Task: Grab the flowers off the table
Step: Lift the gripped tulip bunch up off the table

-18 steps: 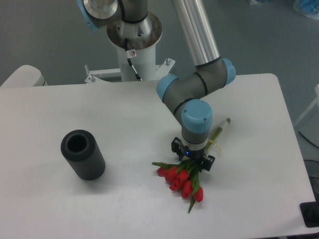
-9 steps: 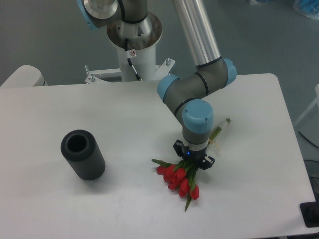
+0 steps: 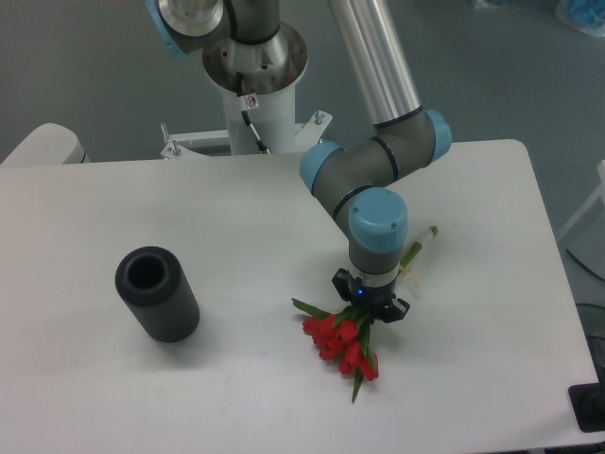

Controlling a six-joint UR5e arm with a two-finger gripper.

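Observation:
The flowers (image 3: 342, 342), a bunch of red tulips with green stems, lie right of the middle of the white table (image 3: 227, 213). The blooms point toward the front edge and the stem ends (image 3: 423, 240) toward the back right. My gripper (image 3: 369, 311) points straight down over the stems just behind the blooms. Its black jaws stand close on either side of the bunch, shut on the stems. The wrist hides the middle of the stems and the grip point itself.
A black ribbed cylinder (image 3: 157, 293) stands upright at the left of the table, open end up. The arm's white base column (image 3: 253, 90) stands behind the table's back edge. The table's right edge is near the stem ends.
The jaws have drawn in on the stems and the blooms have bunched tighter, shifting slightly right and up. The wrist has edged a little to the right.

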